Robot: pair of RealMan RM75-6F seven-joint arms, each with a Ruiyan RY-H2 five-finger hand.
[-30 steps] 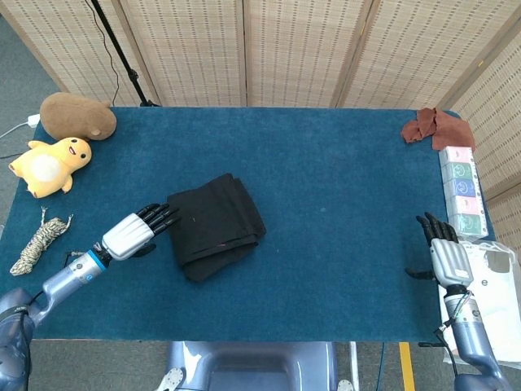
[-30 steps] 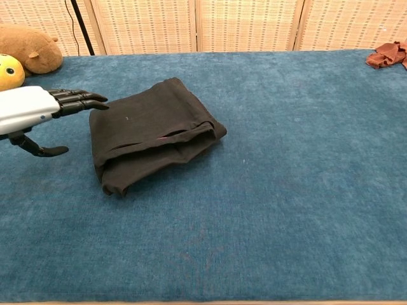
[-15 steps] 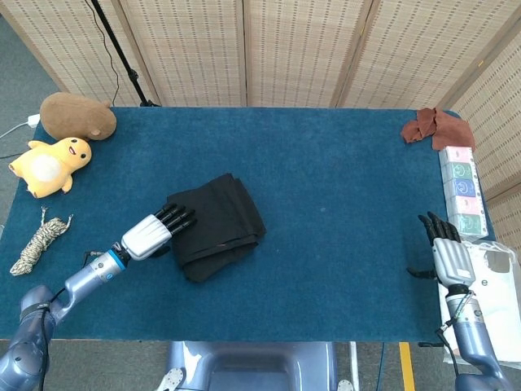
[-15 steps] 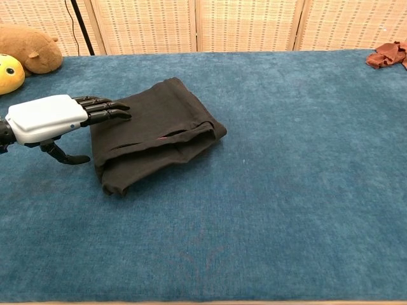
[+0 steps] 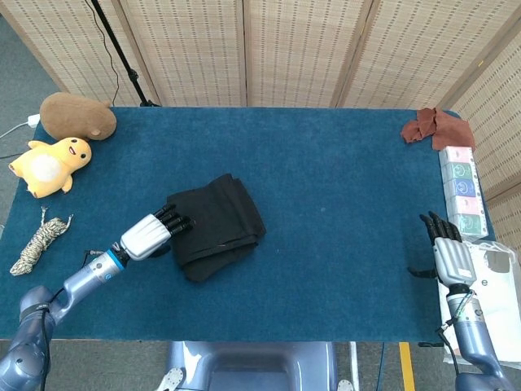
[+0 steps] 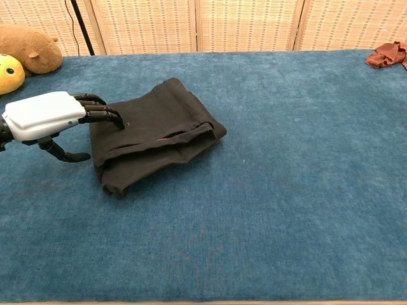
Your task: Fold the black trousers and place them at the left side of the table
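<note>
The black trousers [image 5: 216,226] [image 6: 154,132] lie folded in a bundle, left of the table's middle. My left hand [image 5: 150,235] [image 6: 52,117] lies at the bundle's left edge, its fingertips [image 6: 113,118] bent down onto the cloth and its thumb on the table below. It grips nothing that I can see. My right hand [image 5: 445,248] hovers at the table's right edge, far from the trousers, fingers extended and apart, empty. The chest view does not show it.
A brown plush [image 5: 77,116], a yellow duck toy [image 5: 51,165] and a coil of rope [image 5: 40,242] lie along the left edge. A rust cloth [image 5: 435,127] sits at the far right corner. Along the right edge stands a row of small boxes [image 5: 461,187].
My left hand slid right from beside the trousers onto their left edge, then its fingers curled down onto the cloth. The right hand drifted slightly right. The trousers stayed put.
</note>
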